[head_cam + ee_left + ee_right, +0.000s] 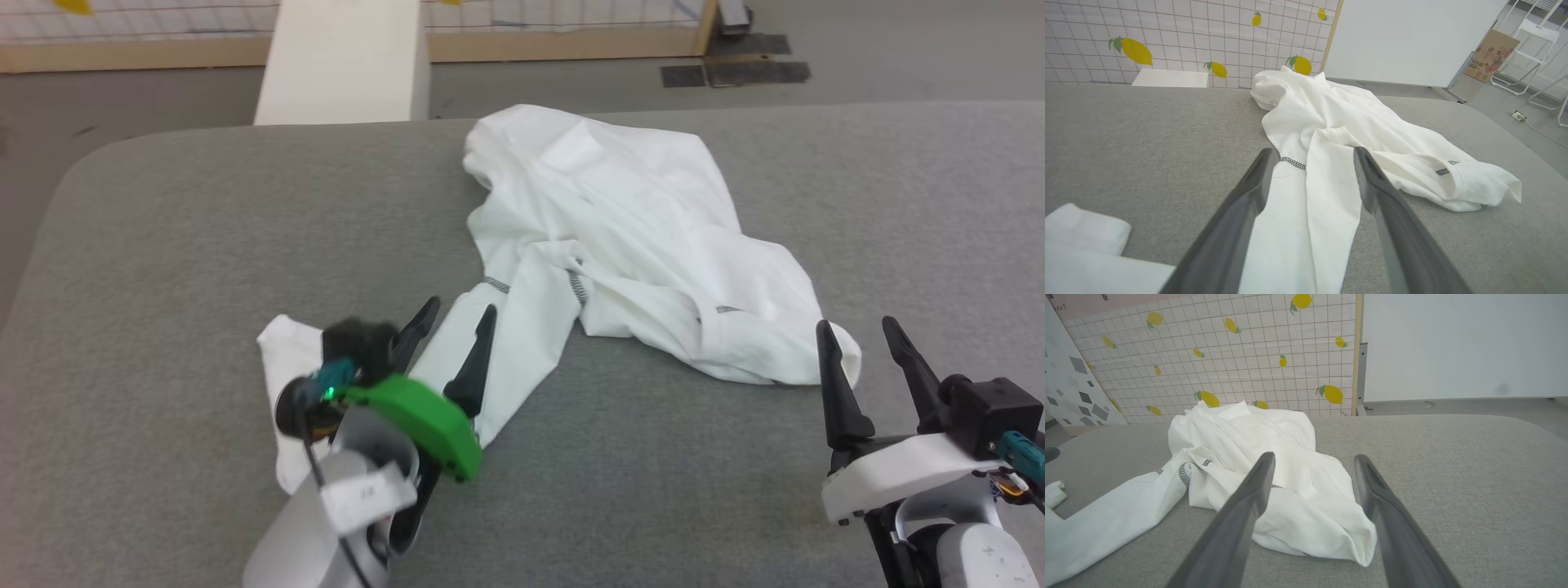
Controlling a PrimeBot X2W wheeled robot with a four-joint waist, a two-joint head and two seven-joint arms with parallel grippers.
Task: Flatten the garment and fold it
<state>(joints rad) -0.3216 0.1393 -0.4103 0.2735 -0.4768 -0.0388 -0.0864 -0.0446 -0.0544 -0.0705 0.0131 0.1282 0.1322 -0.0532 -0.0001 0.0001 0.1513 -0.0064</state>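
The garment (620, 237), a white T-shirt with grey speckled stitching, lies crumpled on the grey padded table (163, 245), with one long strip trailing toward the near left. My left gripper (461, 318) hovers open over that strip, fingers spread either side of it with nothing between them; the left wrist view has the strip (1314, 192) running between the fingers. My right gripper (857, 331) stands open just before the garment's near right corner (1355, 543), holding nothing. The garment's bunched far end (1241, 424) rises highest.
A white bench (343, 57) stands beyond the table's far edge, in front of a tiled wall with lemon prints (1249, 355). Bare grey table surface stretches to the left (1147, 134) and right (1453, 477) of the garment. A cardboard box and white chairs (1527, 45) stand off to one side.
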